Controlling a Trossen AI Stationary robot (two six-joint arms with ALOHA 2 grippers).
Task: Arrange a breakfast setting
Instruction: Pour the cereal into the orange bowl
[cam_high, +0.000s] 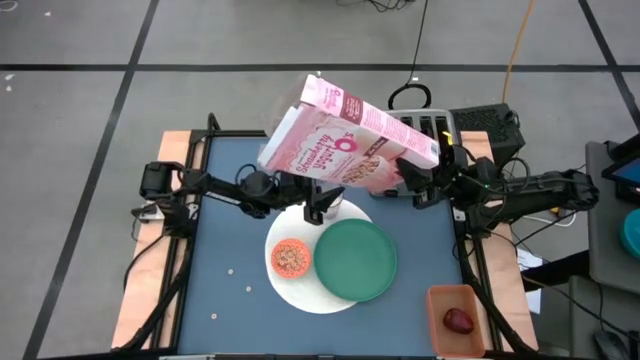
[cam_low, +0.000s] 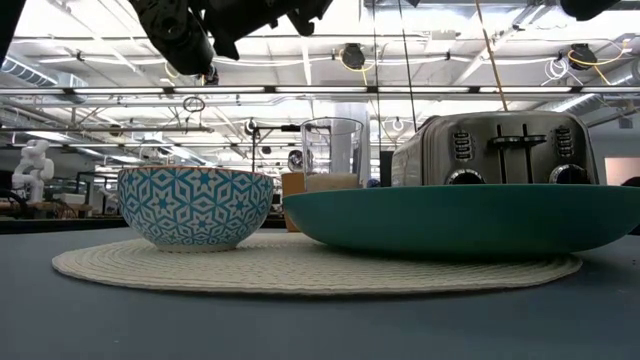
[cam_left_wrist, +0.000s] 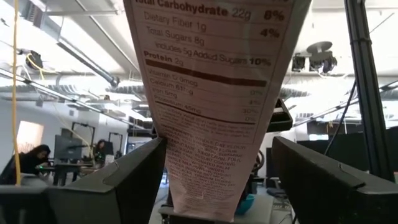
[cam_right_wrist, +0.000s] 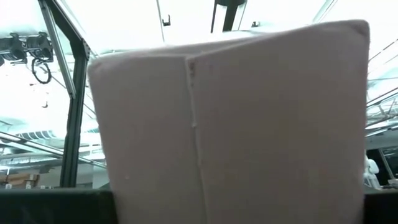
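Observation:
The pink cereal box is held tilted, high above the table, between both arms. My left gripper is under its near edge and part open. My right gripper is at its right end and shut on it. Below, the small patterned bowl with cereal and the green plate rest on the large white round plate. The milk glass stands behind them. The dark-red fruit lies in the tan bin. The orange cup, bagel and spoon are out of view. My left gripper is part open at the box's narrow nutrition-facts side, one fingertip toward each long edge. The box is clear of the table and tilted. My right gripper has the box's glued bottom end between its fingers, which show only at the picture's lower corners. The box fills the view and hides the place of contact. The box is lifted clear.
The silver toaster stands at the table's far right, under the box's right end. A few loose cereal pieces lie on the blue table top left of the white plate. The tan bin sits at the near right corner.

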